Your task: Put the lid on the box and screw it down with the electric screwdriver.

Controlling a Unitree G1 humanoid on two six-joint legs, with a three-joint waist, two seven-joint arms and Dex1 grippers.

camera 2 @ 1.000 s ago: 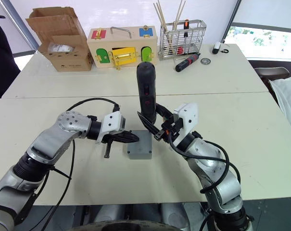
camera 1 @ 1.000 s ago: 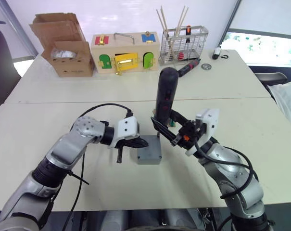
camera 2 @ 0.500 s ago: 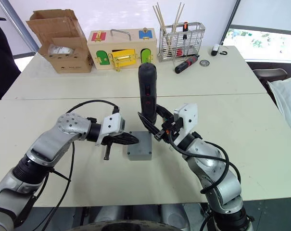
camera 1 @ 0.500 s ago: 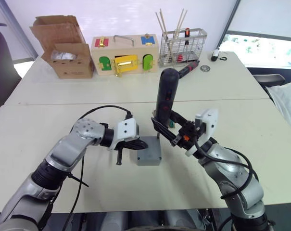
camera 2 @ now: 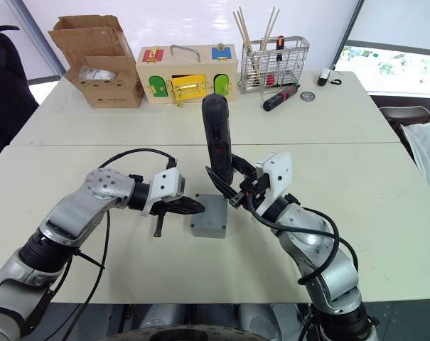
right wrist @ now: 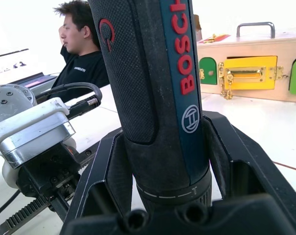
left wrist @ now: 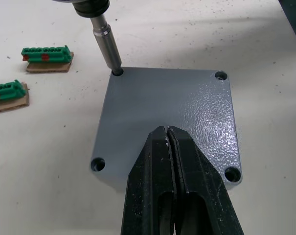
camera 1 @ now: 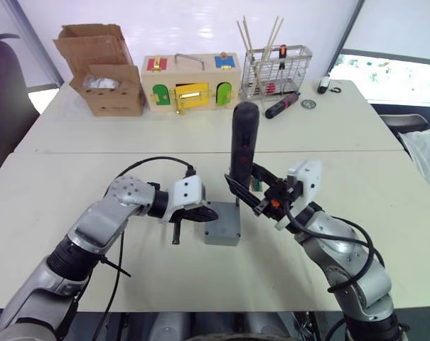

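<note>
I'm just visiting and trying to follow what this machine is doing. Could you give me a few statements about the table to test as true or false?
1. The lid already sits on the box. True.
2. The electric screwdriver lies flat on the table. False: the right tool holds it upright.
3. Its bit is in a corner hole of the lid. True.
4. The left tool is wide open. False: its fingers are shut, over the lid.
5. The cardboard carton is closed. False: its flaps stand open.
</note>
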